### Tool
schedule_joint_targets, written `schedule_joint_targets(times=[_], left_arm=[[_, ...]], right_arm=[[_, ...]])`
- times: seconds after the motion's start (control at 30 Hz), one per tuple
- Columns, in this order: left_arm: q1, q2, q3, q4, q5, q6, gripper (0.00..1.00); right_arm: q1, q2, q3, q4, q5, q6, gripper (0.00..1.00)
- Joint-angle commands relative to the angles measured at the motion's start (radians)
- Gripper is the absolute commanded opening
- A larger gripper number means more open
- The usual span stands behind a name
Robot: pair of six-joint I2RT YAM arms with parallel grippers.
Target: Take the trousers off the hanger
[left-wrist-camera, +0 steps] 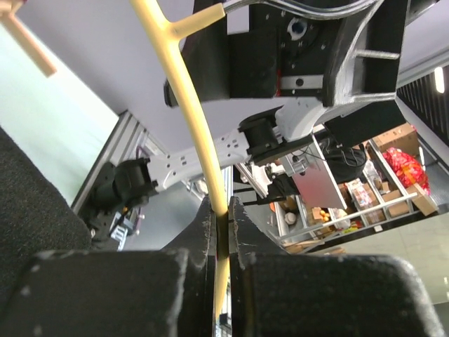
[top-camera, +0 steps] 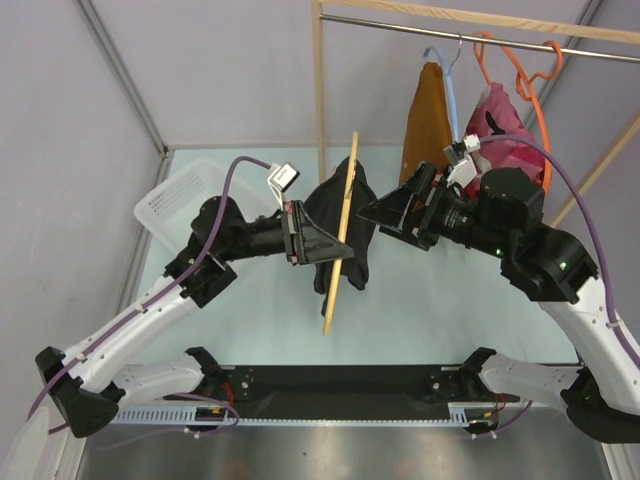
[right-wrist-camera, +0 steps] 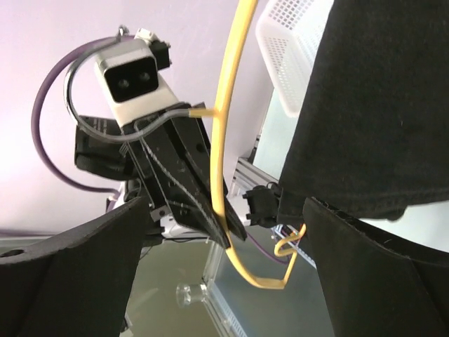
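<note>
The left gripper (left-wrist-camera: 222, 235) was clamped on the yellow hanger (top-camera: 343, 215), holding it tilted above the table (top-camera: 430, 300). The black trousers (top-camera: 357, 262) hung over the hanger. The right gripper (top-camera: 385, 212) stood wide open just beside the cloth.

Left end effector (top-camera: 337, 243) clamped, right one (top-camera: 368, 213) splayed

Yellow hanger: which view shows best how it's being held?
Left wrist: the hanger runs straight between the left jaws, shut on it. Top external shows its whole length, tilted, trousers draped over it, but little of the grip. Right wrist shows its curved shoulder, the left jaws seen side-on.
</note>
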Motion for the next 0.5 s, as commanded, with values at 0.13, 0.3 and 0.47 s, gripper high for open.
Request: schedule_joint_targets(times=[0.13,0.3,0.47], left_arm=[[-0.020,-0.122,-0.038,0.169,-0.054,0.005,0.00],[-0.023,-0.127,-0.035,0.162,-0.053,0.002,0.00],[-0.021,-0.118,-0.038,0.160,-0.056,-0.005,0.00]], right_arm=[[-0.003,-0.017,-0.075,0.119,0.010,0.000,0.97],[-0.003,-0.020,-0.092,0.147,0.028,-0.005,0.92],[0.004,-0.007,-0.105,0.207,0.002,0.000,0.84]])
